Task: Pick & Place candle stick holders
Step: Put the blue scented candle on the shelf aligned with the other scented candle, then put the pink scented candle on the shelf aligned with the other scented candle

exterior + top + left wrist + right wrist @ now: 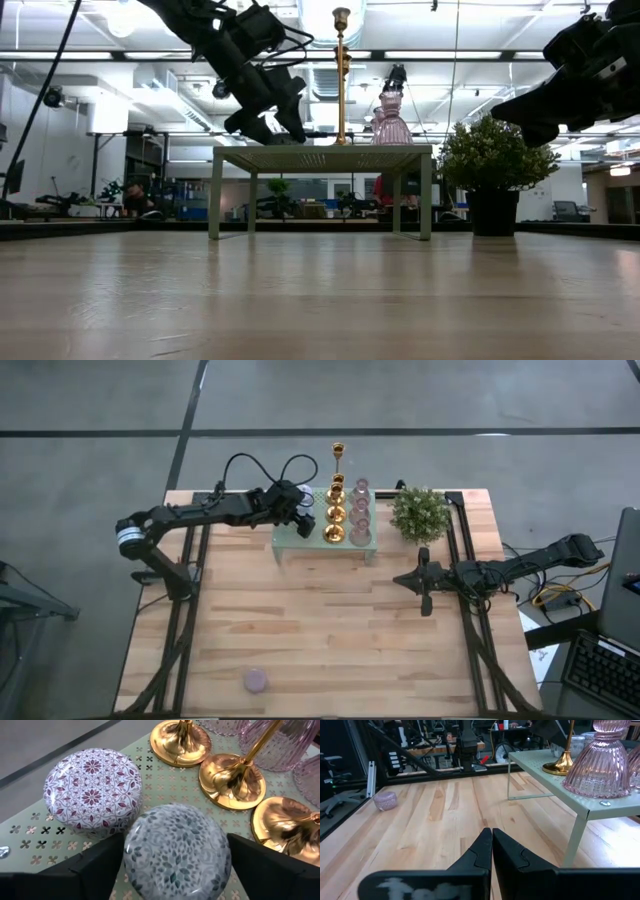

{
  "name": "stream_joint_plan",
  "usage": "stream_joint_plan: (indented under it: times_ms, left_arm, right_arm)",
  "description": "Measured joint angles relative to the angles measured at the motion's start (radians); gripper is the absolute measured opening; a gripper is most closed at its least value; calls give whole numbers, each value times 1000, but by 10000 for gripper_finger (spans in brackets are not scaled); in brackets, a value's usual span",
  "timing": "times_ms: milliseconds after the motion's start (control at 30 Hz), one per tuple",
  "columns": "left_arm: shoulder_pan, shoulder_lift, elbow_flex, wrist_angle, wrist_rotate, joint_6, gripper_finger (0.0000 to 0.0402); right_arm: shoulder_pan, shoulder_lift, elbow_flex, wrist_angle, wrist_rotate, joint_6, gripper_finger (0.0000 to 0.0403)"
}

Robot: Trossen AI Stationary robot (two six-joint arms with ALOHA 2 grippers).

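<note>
While you look down from above, the wooden table (330,630) fills most of the picture, and the mint-green perforated stand (290,545) sits toward its 12 o'clock edge. Just at the stand's 3 o'clock stands the bushy plant (420,512).

Your left gripper (303,520) hangs over the stand's 9 o'clock end. Its wrist view shows the fingers (95,870) spread wide to either side of a squat blue-grey patterned holder (176,852); whether they touch it, you cannot tell. A lilac patterned holder (92,790) sits just beside that one on the stand.

Your right gripper (423,582) waits over the table near the 3 o'clock side, below the plant, with its fingers (475,852) pressed together on nothing.

On the stand's 3 o'clock half you see a row of gold holders (335,510) and, beside it, a row of pinkish glass holders (360,512). A tall thin-stemmed gold holder (338,455) stands at the 12 o'clock end of the gold row.

One small lilac holder (257,680) lies alone on the table near 7 o'clock, well apart from everything else.
</note>
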Motion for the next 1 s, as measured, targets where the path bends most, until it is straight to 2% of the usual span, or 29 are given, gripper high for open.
stream_joint_plan:
  times_ms: [200,500,667,833,1000]
  left_arm:
    - [0,-2,0,0,5,-4,384]
    - [-7,-88,12,-28,9,26,387]
    - [-30,-163,13,-151,26,21,387]
    - [-125,-230,-1,-273,41,16,387]
    - [-278,-288,-3,-389,39,-36,387]
  right_arm:
    - [0,0,0,0,0,0,8]
    - [0,0,0,0,0,0,8]
    - [0,0,0,0,0,0,8]
    - [0,0,0,0,0,0,8]
    - [0,0,0,0,0,0,8]
